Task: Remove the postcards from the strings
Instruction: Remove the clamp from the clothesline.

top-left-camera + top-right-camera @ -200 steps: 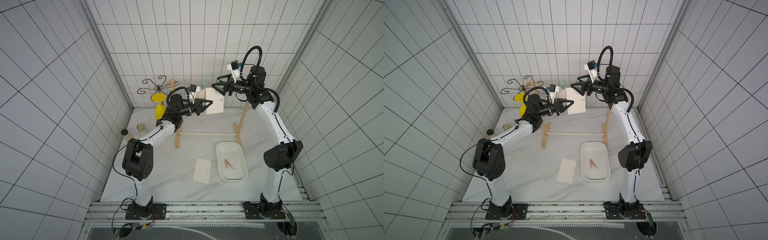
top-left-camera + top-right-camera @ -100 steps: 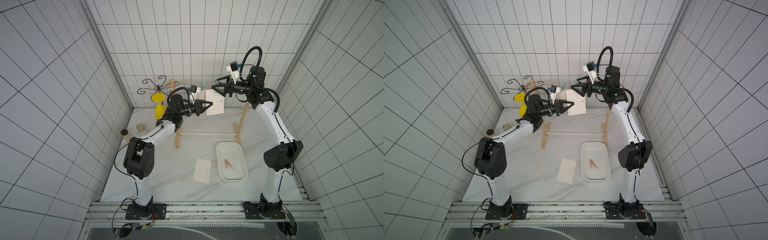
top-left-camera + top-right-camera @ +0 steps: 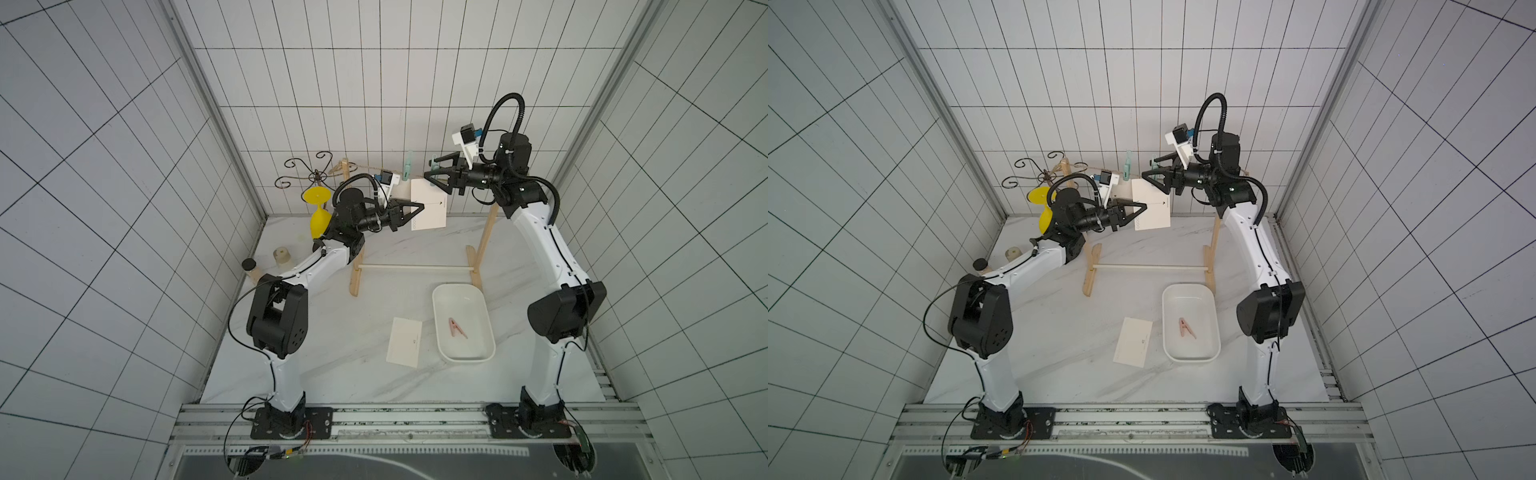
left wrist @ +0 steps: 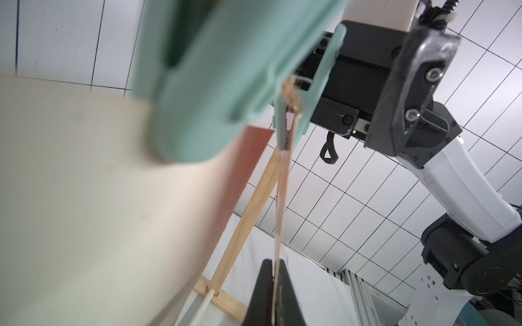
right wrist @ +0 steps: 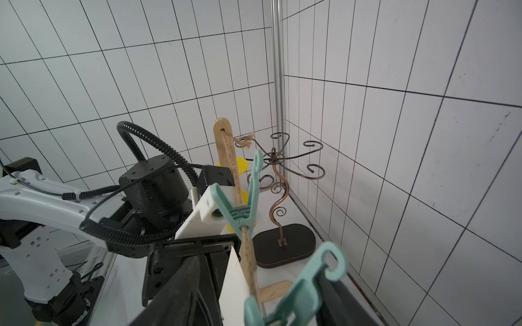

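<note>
White tiled walls (image 3: 374,62) with dark grout fill the upper frame and both sides; a marbled tabletop (image 3: 332,374) lies lower centre.

Two off-white postcards (image 3: 430,208) hang from the tan string (image 3: 365,167); a third postcard (image 3: 404,341) lies flat on the table (image 3: 332,365).

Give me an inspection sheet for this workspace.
Surface: white marble-look tabletop.
Job's things: flat postcard on it; held postcard and second postcard hang from the string on teal pegs.
Clutter: white tray holding a pink peg; yellow goblet; wire stand.
Grippers: left gripper shut on held postcard; right gripper open, astride its teal peg.
Cables: black hoses loop at both wrists.
Surroundings: tiled walls.
</note>
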You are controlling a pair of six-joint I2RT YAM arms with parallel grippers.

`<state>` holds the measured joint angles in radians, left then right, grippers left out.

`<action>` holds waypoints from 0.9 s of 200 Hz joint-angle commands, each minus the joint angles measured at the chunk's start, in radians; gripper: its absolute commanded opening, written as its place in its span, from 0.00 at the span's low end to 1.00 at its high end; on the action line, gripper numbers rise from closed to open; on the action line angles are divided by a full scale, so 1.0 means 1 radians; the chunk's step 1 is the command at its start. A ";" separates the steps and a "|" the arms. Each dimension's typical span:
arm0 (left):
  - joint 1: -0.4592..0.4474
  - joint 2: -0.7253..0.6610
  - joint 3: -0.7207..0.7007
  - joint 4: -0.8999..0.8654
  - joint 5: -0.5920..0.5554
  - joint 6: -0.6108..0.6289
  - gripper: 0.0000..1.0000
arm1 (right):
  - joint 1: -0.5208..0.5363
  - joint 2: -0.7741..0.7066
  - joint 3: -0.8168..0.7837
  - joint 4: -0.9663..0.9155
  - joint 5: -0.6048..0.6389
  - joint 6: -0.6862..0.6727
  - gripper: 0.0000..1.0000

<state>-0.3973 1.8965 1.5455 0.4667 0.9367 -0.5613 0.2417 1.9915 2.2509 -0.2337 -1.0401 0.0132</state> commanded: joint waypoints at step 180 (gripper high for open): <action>0.017 0.022 0.037 0.040 0.076 -0.072 0.00 | -0.025 -0.016 0.021 -0.005 -0.220 0.007 0.50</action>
<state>-0.3878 1.8996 1.5482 0.4767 0.9966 -0.6117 0.2264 1.9858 2.2509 -0.2325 -1.1912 0.0162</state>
